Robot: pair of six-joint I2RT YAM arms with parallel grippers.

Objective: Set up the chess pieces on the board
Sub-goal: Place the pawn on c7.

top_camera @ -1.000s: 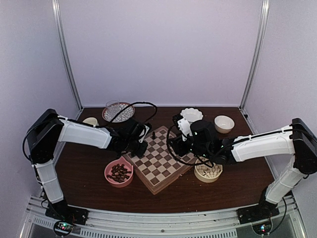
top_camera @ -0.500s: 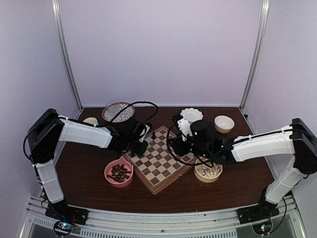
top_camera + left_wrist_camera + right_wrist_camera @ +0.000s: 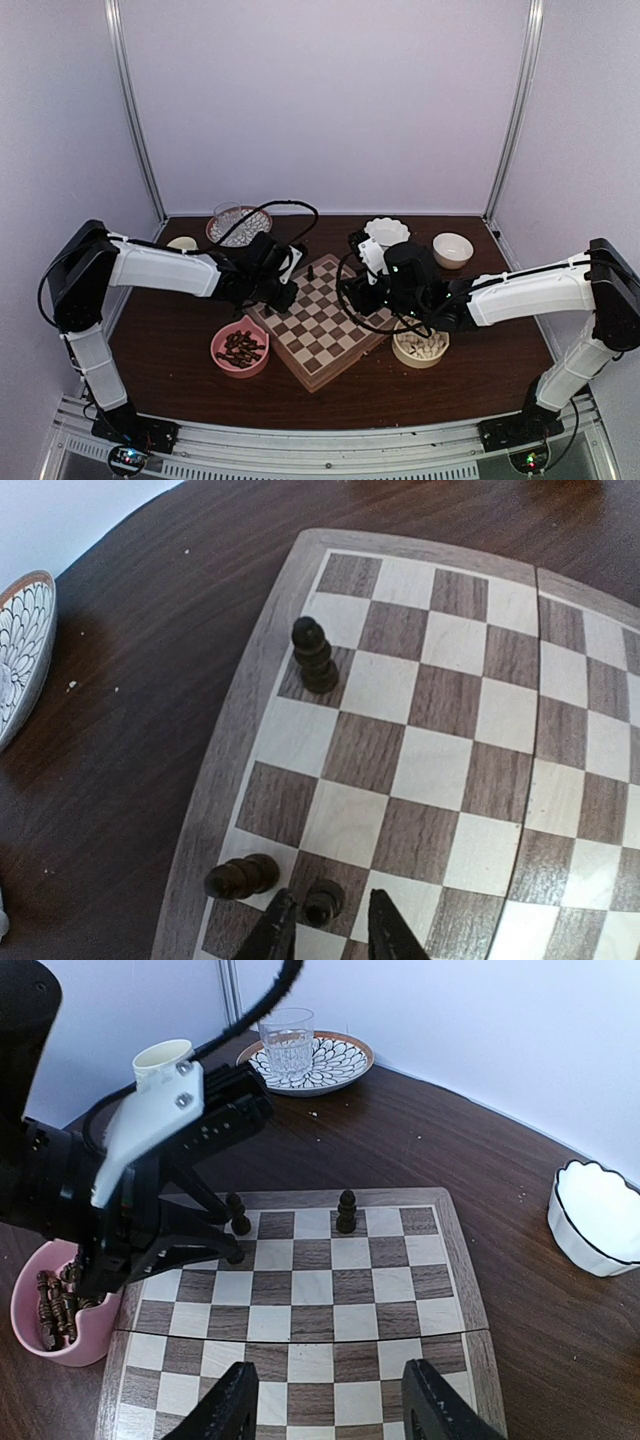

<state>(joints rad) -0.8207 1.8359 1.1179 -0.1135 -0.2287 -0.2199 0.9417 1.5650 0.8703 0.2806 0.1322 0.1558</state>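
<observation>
Chess pieces (image 3: 314, 655) on the board (image 3: 430, 700); left bowl (image 3: 240, 370) and right bowl (image 3: 420, 362) flank it.

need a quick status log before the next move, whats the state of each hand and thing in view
left hand: open, straddling a dark piece
right hand: open, empty, over the board
board pieces: three, all upright
pink bowl: holds dark pieces
tan bowl: holds cream pieces
glass: upright on patterned plate
scalloped bowl: empty

Dishes on a dark wooden table (image 3: 480, 350).
Left of centre, a glass (image 3: 227, 214) on a patterned plate (image 3: 252, 230), cream cup (image 3: 183, 243) beside; right of centre, scalloped bowl (image 3: 386, 231), plain white bowl (image 3: 453, 250); pink bowl (image 3: 216, 345) lower left.
</observation>
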